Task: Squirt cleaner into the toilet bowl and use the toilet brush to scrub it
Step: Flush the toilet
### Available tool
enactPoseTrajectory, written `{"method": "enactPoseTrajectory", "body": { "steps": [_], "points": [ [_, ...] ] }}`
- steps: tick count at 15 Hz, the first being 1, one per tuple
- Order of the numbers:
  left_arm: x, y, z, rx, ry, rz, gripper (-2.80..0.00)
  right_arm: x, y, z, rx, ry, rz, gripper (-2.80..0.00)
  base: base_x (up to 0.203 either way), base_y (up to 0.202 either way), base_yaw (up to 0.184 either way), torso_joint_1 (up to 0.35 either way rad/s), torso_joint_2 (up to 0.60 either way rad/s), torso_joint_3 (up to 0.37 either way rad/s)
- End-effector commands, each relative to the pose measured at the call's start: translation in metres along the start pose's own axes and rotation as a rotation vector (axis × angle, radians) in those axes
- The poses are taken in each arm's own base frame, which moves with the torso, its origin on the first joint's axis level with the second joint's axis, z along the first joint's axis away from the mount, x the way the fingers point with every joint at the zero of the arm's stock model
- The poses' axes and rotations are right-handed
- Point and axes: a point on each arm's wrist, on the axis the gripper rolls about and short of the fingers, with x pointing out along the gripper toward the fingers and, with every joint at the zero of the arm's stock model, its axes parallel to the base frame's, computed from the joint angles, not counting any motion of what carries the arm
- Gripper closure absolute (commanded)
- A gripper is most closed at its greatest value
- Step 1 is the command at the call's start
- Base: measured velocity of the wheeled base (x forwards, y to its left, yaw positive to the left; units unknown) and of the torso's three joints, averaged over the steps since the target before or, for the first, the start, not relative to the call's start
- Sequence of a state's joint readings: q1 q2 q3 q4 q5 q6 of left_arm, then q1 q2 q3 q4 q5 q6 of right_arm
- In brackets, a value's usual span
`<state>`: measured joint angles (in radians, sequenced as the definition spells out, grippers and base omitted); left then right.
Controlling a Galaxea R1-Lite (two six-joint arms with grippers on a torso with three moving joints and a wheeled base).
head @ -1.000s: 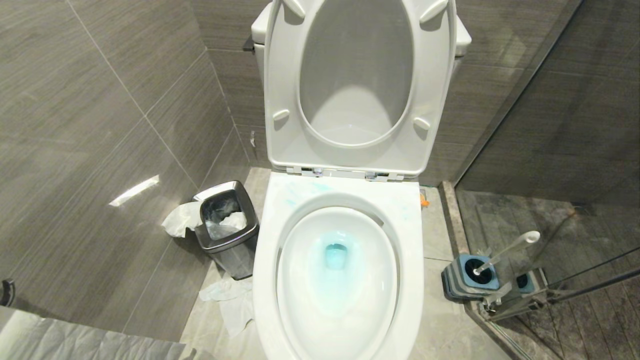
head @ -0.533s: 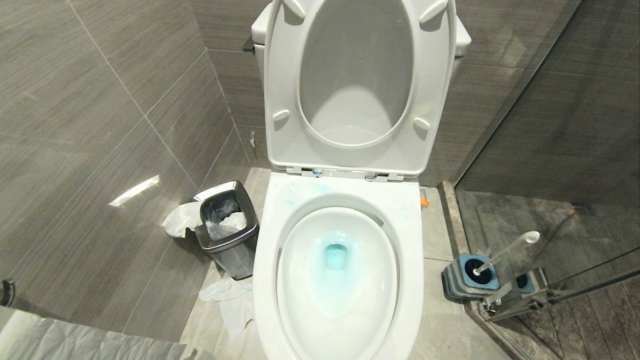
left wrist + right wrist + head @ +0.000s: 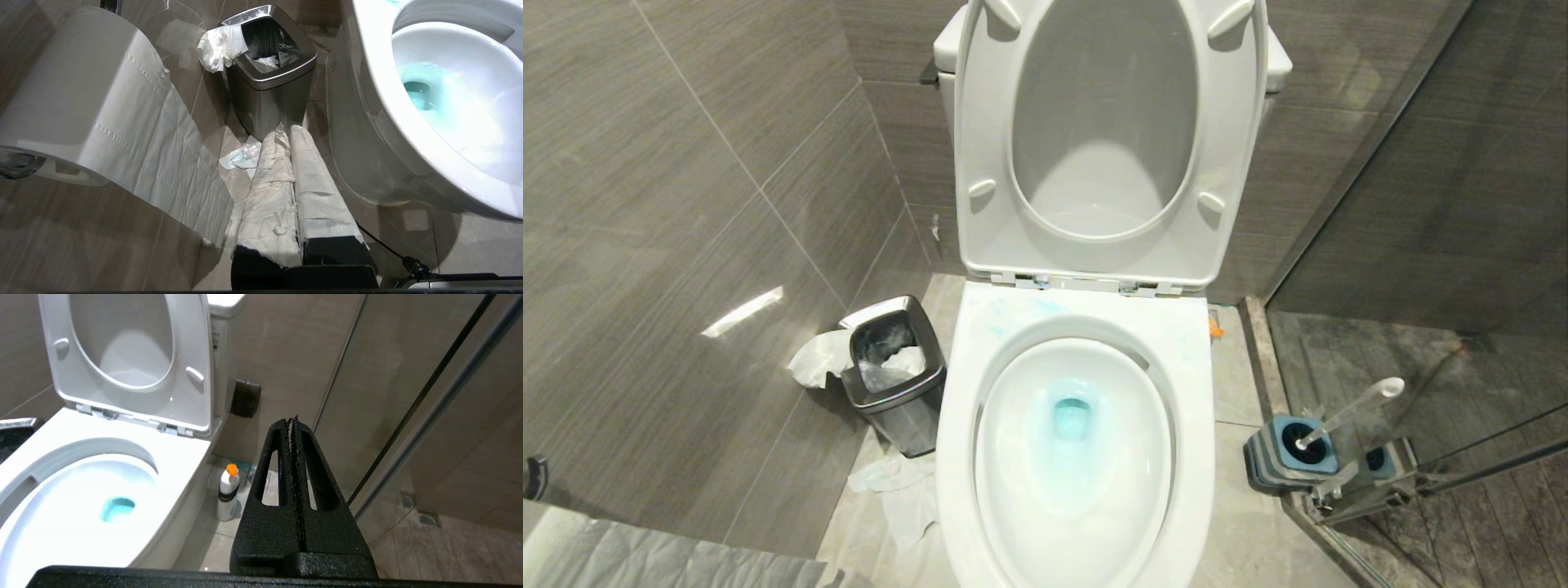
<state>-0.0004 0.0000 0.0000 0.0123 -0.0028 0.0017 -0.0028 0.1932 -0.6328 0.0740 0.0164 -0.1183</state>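
here one toilet bowl (image 3: 1078,506), one toilet brush (image 3: 1347,408).

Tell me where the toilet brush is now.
In the head view the toilet brush stands in its blue-topped holder on the floor, right of the toilet bowl, against the glass partition.

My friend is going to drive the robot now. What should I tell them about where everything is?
Left pincer: shut, empty, paper-wrapped fingers, in the air beside the toilet paper roll.
Right pincer: shut, empty, in the air right of the toilet bowl.
Cleaner: turquoise in the bowl's water, with faint streaks on the back rim. A white bottle with an orange cap stands on the floor right of the toilet.
Toilet brush: in its blue-topped holder on the floor, right of the bowl.
Done: squirting, it seems.
Left: unclear whether scrubbing has been done; if not, take the brush and scrub.
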Motion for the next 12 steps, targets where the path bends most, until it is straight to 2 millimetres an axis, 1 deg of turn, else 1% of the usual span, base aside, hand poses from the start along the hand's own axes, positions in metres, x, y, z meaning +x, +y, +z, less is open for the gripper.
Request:
{"method": "enactPoseTrajectory", "body": {
  "steps": [1,7,9,12],
  "points": [
    [0.000,0.000,0.000,0.000,0.002,-0.001,0.00,-0.016,0.002,-0.022,0.001,-0.015,0.004,0.00,0.000,0.000,0.000,0.000,0.00,0.000],
    [0.000,0.000,0.000,0.000,0.002,-0.001,0.00,-0.019,0.008,-0.072,0.043,0.067,0.002,0.00,0.000,0.000,0.000,0.000,0.00,0.000],
    [0.000,0.000,0.000,0.000,0.002,-0.001,0.00,-0.014,0.010,-0.089,0.044,0.090,0.003,0.00,0.000,0.000,0.000,0.000,0.00,0.000],
    [0.000,0.000,0.000,0.000,0.002,0.000,0.00,-0.007,0.015,-0.126,0.044,0.121,0.006,0.00,0.000,0.000,0.000,0.000,0.00,0.000]
  ]
}}
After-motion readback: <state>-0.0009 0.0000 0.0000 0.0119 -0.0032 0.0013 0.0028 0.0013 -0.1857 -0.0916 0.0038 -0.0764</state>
